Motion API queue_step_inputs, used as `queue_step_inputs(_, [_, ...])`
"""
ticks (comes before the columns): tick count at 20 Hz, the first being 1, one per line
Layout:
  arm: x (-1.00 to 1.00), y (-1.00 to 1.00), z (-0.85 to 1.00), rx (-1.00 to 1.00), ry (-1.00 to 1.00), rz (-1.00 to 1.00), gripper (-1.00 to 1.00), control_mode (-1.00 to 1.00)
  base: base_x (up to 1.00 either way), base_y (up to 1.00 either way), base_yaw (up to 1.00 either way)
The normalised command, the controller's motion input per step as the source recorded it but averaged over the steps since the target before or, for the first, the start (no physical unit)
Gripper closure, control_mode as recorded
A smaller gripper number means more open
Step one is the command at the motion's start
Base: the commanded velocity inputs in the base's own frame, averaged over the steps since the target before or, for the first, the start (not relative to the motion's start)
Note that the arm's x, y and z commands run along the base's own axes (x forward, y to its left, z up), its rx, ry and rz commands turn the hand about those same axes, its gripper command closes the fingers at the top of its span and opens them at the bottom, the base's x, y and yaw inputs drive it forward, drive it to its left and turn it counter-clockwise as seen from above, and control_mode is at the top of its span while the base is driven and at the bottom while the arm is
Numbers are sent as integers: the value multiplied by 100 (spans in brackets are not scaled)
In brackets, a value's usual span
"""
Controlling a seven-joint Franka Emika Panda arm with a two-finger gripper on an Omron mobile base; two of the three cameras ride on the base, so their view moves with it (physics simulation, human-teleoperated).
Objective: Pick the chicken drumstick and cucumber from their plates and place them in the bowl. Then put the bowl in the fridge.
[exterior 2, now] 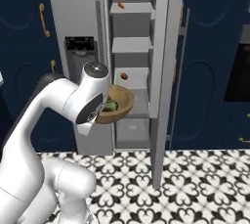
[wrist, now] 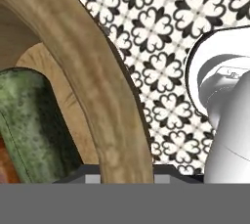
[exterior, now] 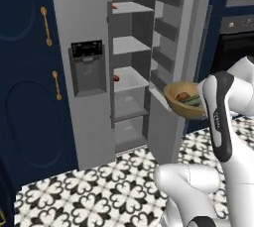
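Brown and round, the deep wooden bowl (exterior: 184,101) hangs in the air at the right middle of the left base view, just in front of the open fridge. In the right base view the bowl (exterior 2: 118,104) sits near the middle, partly behind the white arm. The claw (wrist: 126,178) is pinched tight on the bowl's rim; in the hand view the thick wooden rim (wrist: 93,81) runs down between the finger tips at the bottom.

Inside the bowl lie the dark green long cucumber (exterior: 194,101) and the small reddish-brown chicken drumstick (exterior: 182,96), side by side. In the hand view the cucumber (wrist: 29,120) is at the lower left, with a bit of the drumstick (wrist: 7,164) at the left edge.

The tall grey steel fridge (exterior: 82,32) stands at the top middle, with its black dispenser panel (exterior: 87,48) on the shut left door. The right door (exterior 2: 163,71) is swung open, and pale shelves (exterior: 130,45) show inside. A small red thing (exterior 2: 124,76) lies on one shelf and another (exterior 2: 121,6) on the top shelf. Navy cabinets with brass handles (exterior: 45,25) stand at the left. The floor (exterior: 99,191) has black and white flower tiles.
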Motion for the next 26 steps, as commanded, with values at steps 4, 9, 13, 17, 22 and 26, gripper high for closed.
queue_step_inputs(4, [0,0,0,0,0,0,100,100,100,55,-27])
queue_step_inputs(9, [0,0,0,0,0,0,100,100,91,27,-7])
queue_step_inputs(13, [0,0,0,0,0,0,100,100,99,0,0])
queue_step_inputs(17, [0,0,0,0,0,0,100,100,81,-20,0])
queue_step_inputs(22, [0,0,0,0,0,0,100,100,36,-24,3])
queue_step_inputs(26, [0,0,0,0,0,0,100,100,55,-1,4])
